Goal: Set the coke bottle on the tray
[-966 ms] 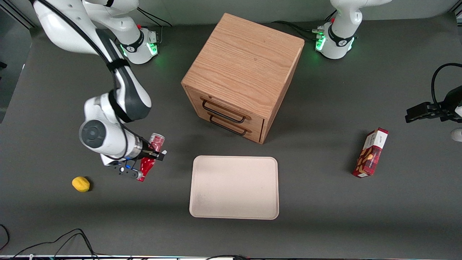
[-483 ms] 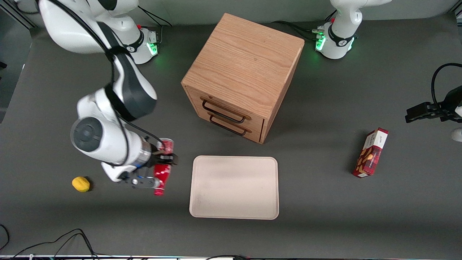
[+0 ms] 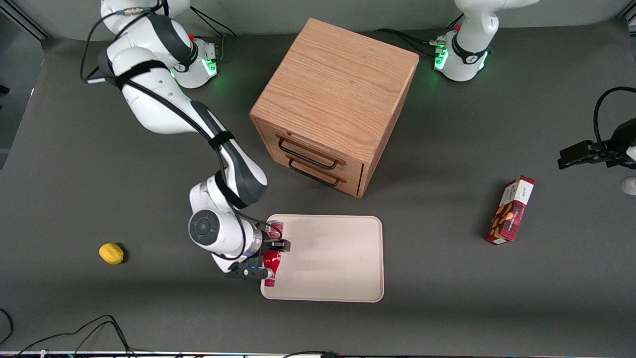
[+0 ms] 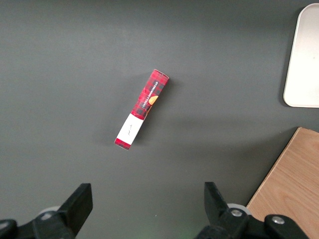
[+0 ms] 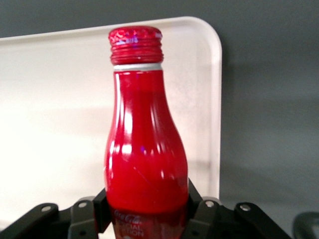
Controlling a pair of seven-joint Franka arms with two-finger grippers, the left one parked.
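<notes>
Bottle (image 3: pixel 271 258) is clamped between the fingers of the gripper (image 3: pixel 272 256), lying flat over the tray (image 3: pixel 338 268) edge at its 9 o'clock side; pickup and carry look done, lowering and release remain

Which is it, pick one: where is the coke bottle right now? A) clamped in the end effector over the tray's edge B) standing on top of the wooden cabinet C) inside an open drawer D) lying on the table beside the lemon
A: the end effector is shut on the coke bottle, holding it over the edge of the tray toward the working arm's end.
</notes>
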